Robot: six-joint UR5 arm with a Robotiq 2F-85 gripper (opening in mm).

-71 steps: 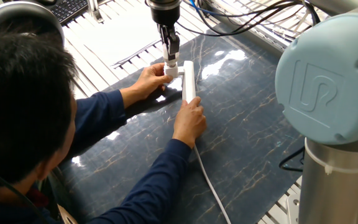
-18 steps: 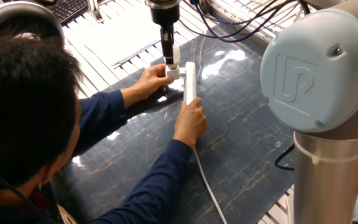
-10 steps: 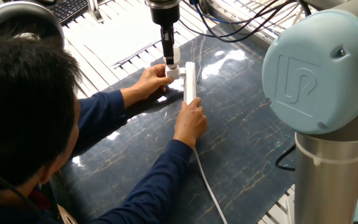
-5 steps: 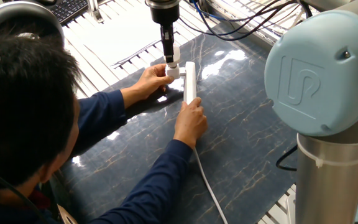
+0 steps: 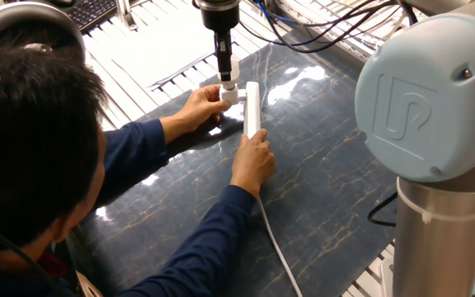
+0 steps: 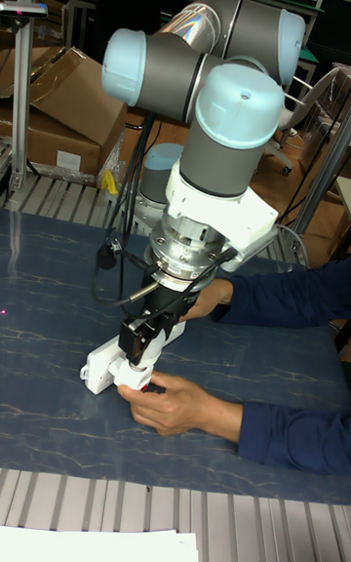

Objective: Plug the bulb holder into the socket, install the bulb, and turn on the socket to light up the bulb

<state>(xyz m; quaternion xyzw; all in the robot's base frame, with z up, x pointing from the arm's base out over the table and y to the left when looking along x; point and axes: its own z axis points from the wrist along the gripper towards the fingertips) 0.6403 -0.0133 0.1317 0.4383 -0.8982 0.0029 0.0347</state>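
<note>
Fixed view first, from the near edge outward: a person's dark head and blue sleeves fill the near left, and a white cord (image 5: 277,247) runs from the near edge up to the socket (image 5: 251,107), which lies on the dark marbled table (image 5: 336,165). One hand (image 5: 252,161) presses on the strip's near end; the other hand (image 5: 198,107) steadies the bulb holder (image 5: 228,95), which sits tight against the strip's left side, apparently plugged in. Directly above it the gripper (image 5: 228,68) points straight down with something white between its fingers, most likely the bulb (image 5: 232,73), lowered onto the holder's opening. By my reading, plugging in is done, fitting the bulb is under way, and switching on is still to come; nothing glows. Tall fixed view, from the opposite side, shows the gripper (image 6: 141,345) low over the white strip (image 6: 97,367), with a hand (image 6: 180,406) beneath it. Hard to make out: the jaws seem opened around the bulb, but their gap is too small to confirm; the holder's threaded mouth and the switch are hidden, and the arm's large pale joint blocks the near right.
</note>
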